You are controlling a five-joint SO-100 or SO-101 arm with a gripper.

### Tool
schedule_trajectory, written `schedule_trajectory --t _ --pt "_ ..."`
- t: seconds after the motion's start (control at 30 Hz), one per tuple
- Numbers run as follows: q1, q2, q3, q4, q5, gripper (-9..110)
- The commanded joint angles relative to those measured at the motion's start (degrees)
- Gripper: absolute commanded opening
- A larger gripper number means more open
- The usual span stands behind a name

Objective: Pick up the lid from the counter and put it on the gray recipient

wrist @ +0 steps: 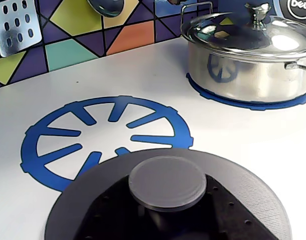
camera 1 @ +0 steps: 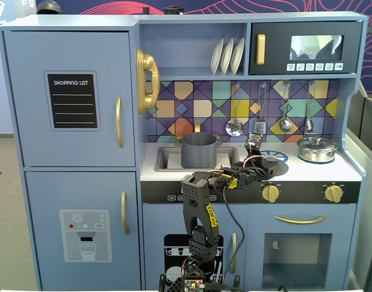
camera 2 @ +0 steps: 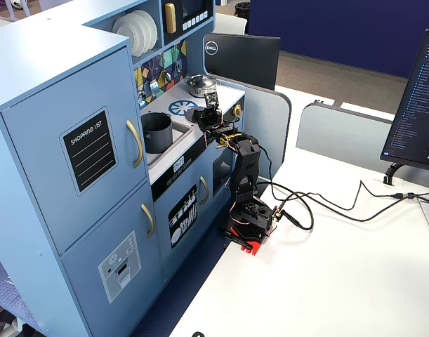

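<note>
The lid (wrist: 168,195) looks matte gray plastic, the silver pot (wrist: 248,55) glossy mirror-like metal, the counter (wrist: 233,130) smooth.

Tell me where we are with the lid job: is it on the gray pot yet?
Not yet. The gray pot stands open in the sink recess. The gripper has reached the lid, which the wrist view shows just below the camera, by the blue burner print; whether it is gripped or lifted cannot be told. Left: carry it over to the pot and set it on.
</note>
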Motion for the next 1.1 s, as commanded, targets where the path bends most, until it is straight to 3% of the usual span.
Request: schedule_trajectory --t 0.0,0.3,0.57,0.8,1.07 --pt "-0.6 1.0 -3.2 -2.6 0.3 0" --pt "-1.2 6.7 -4.5 -0.8 1.1 0" --pt "-4.2 17.5 -9.0 11.8 2.5 0" --pt "-12.3 25.8 -13.7 24.6 5.9 0" --pt "-25.1 29.1 -14.0 29.2 5.0 0"
